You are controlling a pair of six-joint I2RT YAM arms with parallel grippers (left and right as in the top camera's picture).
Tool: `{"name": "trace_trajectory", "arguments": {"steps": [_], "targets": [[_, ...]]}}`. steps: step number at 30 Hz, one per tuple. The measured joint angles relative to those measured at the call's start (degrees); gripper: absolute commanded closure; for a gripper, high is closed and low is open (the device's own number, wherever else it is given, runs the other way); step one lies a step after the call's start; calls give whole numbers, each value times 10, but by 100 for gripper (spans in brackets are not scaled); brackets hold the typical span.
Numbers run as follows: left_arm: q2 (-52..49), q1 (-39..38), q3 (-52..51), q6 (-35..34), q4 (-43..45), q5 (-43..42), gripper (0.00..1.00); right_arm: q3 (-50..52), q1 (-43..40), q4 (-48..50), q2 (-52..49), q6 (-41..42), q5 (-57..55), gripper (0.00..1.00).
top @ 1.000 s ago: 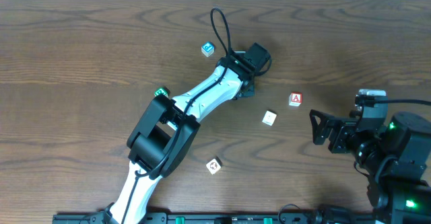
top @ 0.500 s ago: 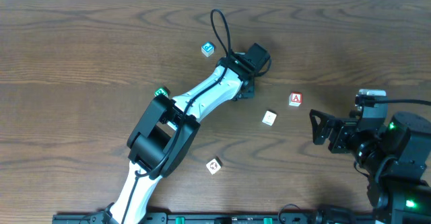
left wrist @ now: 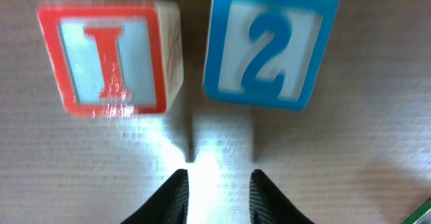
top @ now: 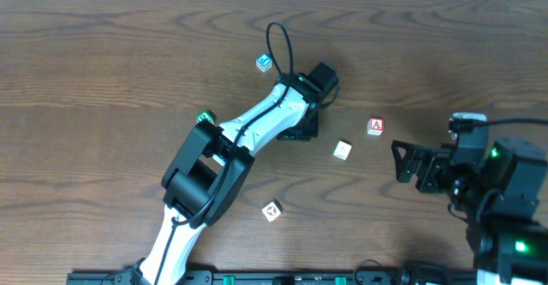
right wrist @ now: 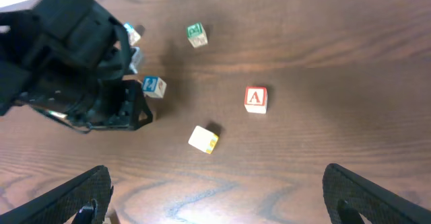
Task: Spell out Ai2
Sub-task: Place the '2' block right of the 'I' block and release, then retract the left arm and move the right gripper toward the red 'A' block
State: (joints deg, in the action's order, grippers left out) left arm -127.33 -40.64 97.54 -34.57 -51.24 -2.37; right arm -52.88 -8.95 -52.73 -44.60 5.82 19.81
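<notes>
Over the last second the left end effector (left wrist: 219, 197) was seen in the overhead view to have been drawn back slightly toward 7 o'clock across the dark brown wooden surface (top: 103, 62). Nothing else was shifted. In the left wrist view its black fingertips (left wrist: 176, 196) were held parted with nothing between them. Just beyond them the red-lettered wooden "I" cube (left wrist: 108, 59) and the blue-lettered wooden "2" cube (left wrist: 269, 49) were found standing side by side with a narrow gap between, the "2" at 3 o'clock of the "I". Both were hidden beneath that arm's wrist in the overhead view. The withdrawal was judged to mean that "I2" had been set down and released, so that only the first letter remained to be added.

The red-lettered wooden "A" cube (top: 375, 126) was left well apart from the pair, at 3 o'clock of the left arm's wrist and at 11 o'clock of the right end effector (right wrist: 221, 187), whose fingers were spread wide and empty. "I", "2" and "A" were read clearly. Nothing legible was made out on the pale wooden cube (top: 342, 150) at 7 o'clock of the "A".
</notes>
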Motion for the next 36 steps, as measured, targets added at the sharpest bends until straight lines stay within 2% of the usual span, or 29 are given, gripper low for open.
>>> {"name": "trace_trajectory", "arguments": {"steps": [5, 9, 13, 17, 23, 36], "targets": [[34, -2, 0, 0, -33, 2, 73, -1, 0, 5, -91, 1, -2, 1], [145, 21, 0, -1, -82, 31, 73, -1, 0, 55, -196, 3, 0, 1], [268, 114, 3, 0, -124, 49, 73, -2, 17, 102, -291, 6, 7, 1], [351, 233, 3, 16, -148, 66, 72, -21, 76, 101, -381, 14, -44, 1], [413, 313, 3, 47, -176, 80, 66, -86, 105, 89, -498, 34, -117, 1], [419, 330, 3, 66, -173, 84, 61, -108, 116, 130, -599, 49, -172, 30]]}}
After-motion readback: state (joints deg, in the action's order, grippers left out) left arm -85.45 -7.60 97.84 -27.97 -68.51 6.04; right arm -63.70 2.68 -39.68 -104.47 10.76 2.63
